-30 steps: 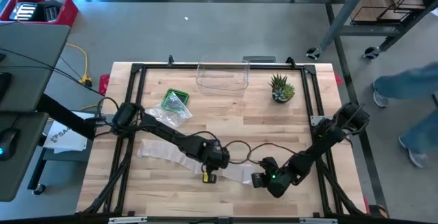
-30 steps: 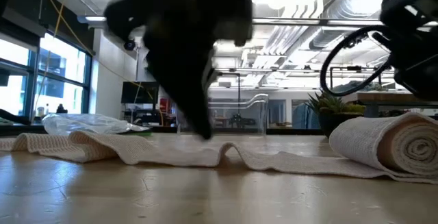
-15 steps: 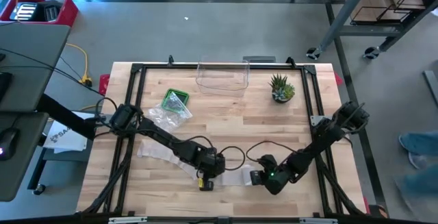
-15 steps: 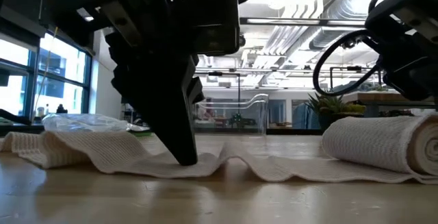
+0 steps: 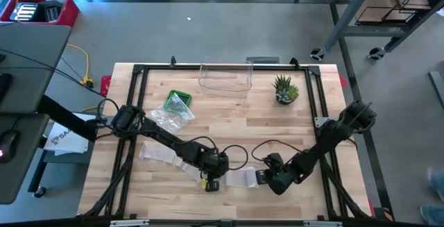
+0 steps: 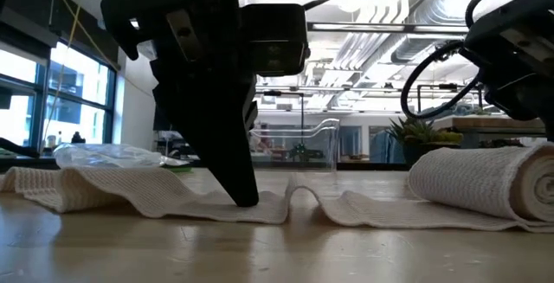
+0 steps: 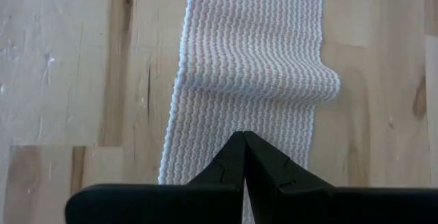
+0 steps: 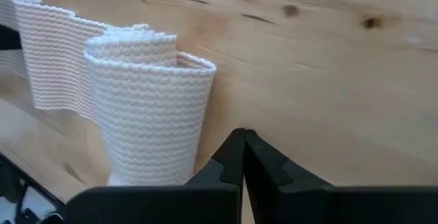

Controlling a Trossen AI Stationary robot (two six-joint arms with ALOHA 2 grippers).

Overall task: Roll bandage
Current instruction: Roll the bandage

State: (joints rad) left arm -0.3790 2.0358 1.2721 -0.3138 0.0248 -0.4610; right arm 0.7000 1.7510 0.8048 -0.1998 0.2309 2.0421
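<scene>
So the bandage [image 5: 182, 159] lay stretched along the table [image 5: 229, 109] near its front edge. Left claw [image 6: 245, 198] had its fingers pressed together, tip down on the flat strip. Right claw [image 8: 243, 136], fingers together too, sat beside the rolled end [image 6: 485, 183].

Bright, even light up top, soft shadows on the wood table [image 5: 263, 123]. Low view: backlit by ceiling strips [image 6: 372, 23] w/ glare, left gripper [image 6: 245, 198] a black silhouette, foreground tabletop soft. Wrist views sharp on the bandage [image 7: 253, 53] weave.
</scene>
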